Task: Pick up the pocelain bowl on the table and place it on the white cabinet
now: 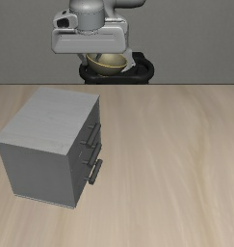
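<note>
Porcelain bowl (107, 66) sits directly under the hand (105, 52), at the far edge of the bench (176, 164), centre-far. It reads against the back wall, so you likely have it lifted; contact with the bench is unclear. Hand's body hides the grip: cannot tell whether it is closed on the bowl or open. Bowl mouth faces up, tilted down to the right, sensible for carrying. White cabinet (53, 135) stands near-left, well apart, flat top bare, drawer handles (93, 154) facing right. Your next move, I judge: carry near-left, above the top.

You see a grey cabinet (49, 145) with dark handles (97, 170), a pale wood-grain table (176, 174), and a creamy-olive, light-rimmed bowl (109, 66).
</note>
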